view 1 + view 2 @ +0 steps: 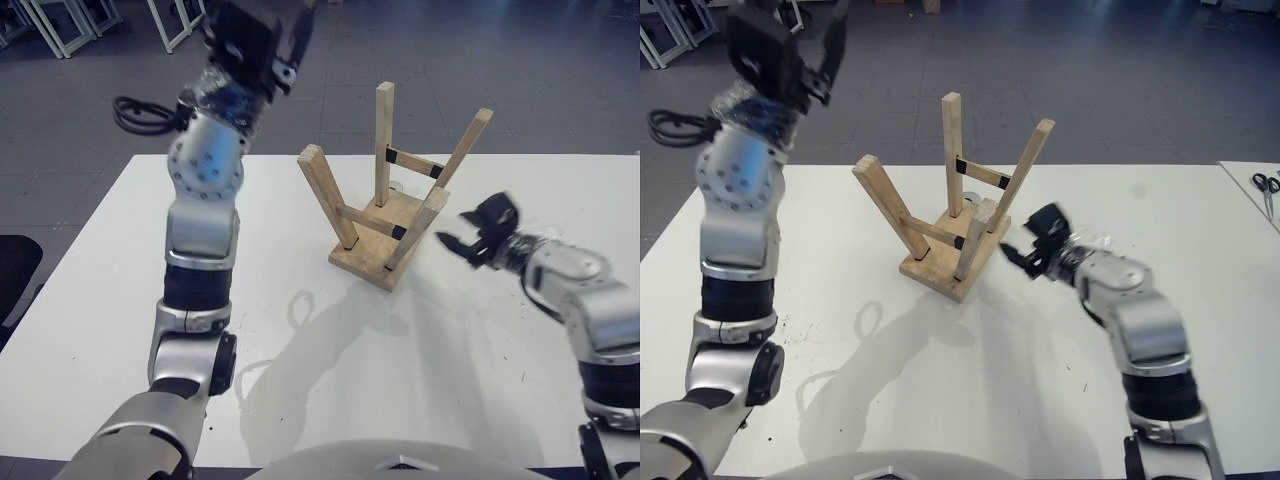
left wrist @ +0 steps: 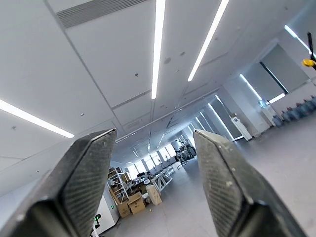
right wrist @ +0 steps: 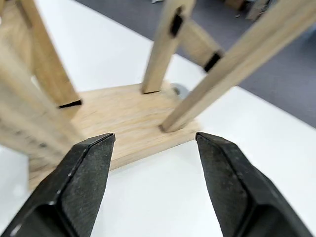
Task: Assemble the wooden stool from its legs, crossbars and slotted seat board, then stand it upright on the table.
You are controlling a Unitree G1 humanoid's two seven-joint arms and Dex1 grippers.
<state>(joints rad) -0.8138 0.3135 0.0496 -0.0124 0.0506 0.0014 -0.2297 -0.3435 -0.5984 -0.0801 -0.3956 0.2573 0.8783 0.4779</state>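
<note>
The wooden stool rests upside down in the middle of the white table, seat board flat on the surface, legs splaying upward, crossbars joining them. My right gripper hovers open just right of the seat board, fingers pointing at it, nothing held. In the right wrist view its fingertips frame the board's near edge and the legs. My left gripper is raised high above the table's far left, open and empty, aimed at the ceiling.
Scissors lie on a separate surface at the far right. Beyond the table's far edge is grey floor with white rack frames. Bare table surface lies left of and in front of the stool.
</note>
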